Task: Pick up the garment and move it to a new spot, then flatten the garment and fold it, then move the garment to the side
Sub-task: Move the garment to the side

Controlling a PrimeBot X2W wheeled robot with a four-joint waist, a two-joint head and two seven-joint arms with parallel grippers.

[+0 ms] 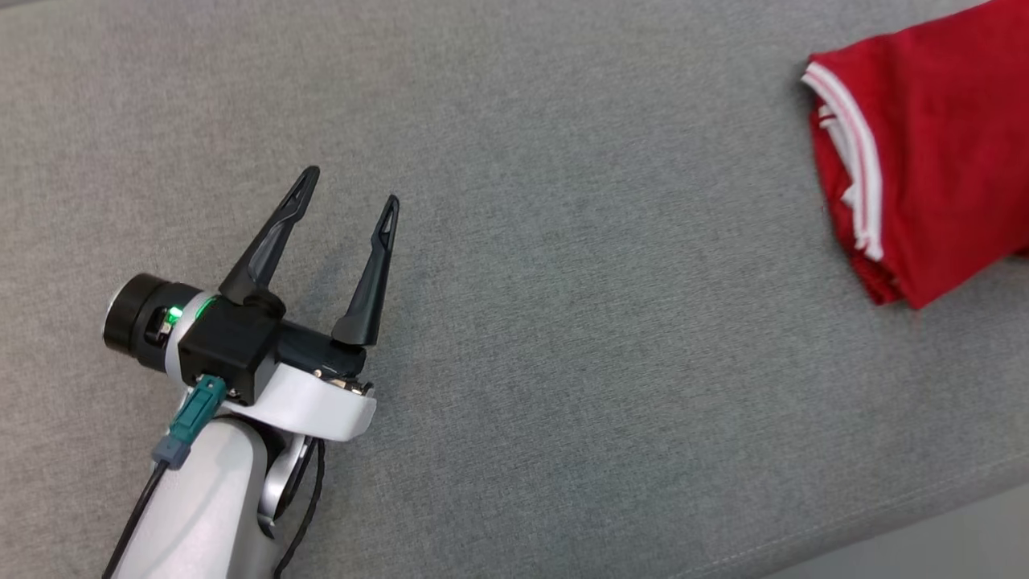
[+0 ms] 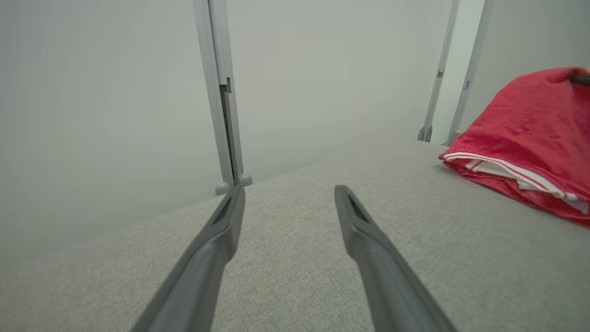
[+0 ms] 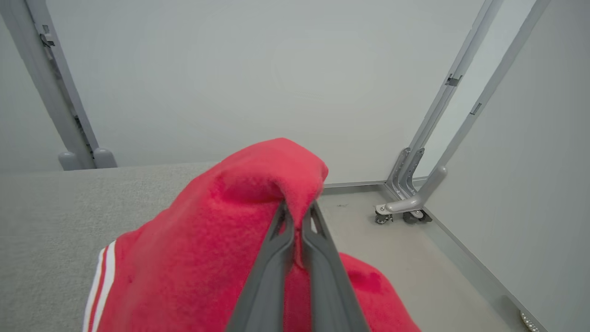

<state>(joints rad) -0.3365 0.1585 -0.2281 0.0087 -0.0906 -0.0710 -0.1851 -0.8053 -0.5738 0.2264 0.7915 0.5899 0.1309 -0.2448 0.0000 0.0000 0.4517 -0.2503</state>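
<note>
Head view: spotting red garment at 2 o'clock, folded into a thick bundle, white-striped trim turned toward 9 o'clock, far side cut off by frame at 3 o'clock. Resting on grey cloth surface, close to its 3 o'clock end. Down at 8 o'clock, finding L gripper, fingers aimed approx 1 o'clock, spread wide, nothing btwn, well apart from garment. Green light lit on wrist housing at its 8 o'clock.

L wrist view: L gripper rising from 6 o'clock, jaws released, only bare grey cloth surface btwn & under fingers. Garment at 3 o'clock, striped hem lying low on the cloth, upper part drawn up into a peak toward 2 o'clock. Behind: pale wall panels w/ grey posts at 11 and 2 o'clock.

R wrist view: R gripper coming up from 6 o'clock, jaws clenched on a raised fold of garment, fabric humped over the tips at centre & pinched btwn. Striped trim at 8 o'clock. Grey cloth at 9 o'clock; pale floor at 4 o'clock; caster feet at 3 o'clock.
</note>
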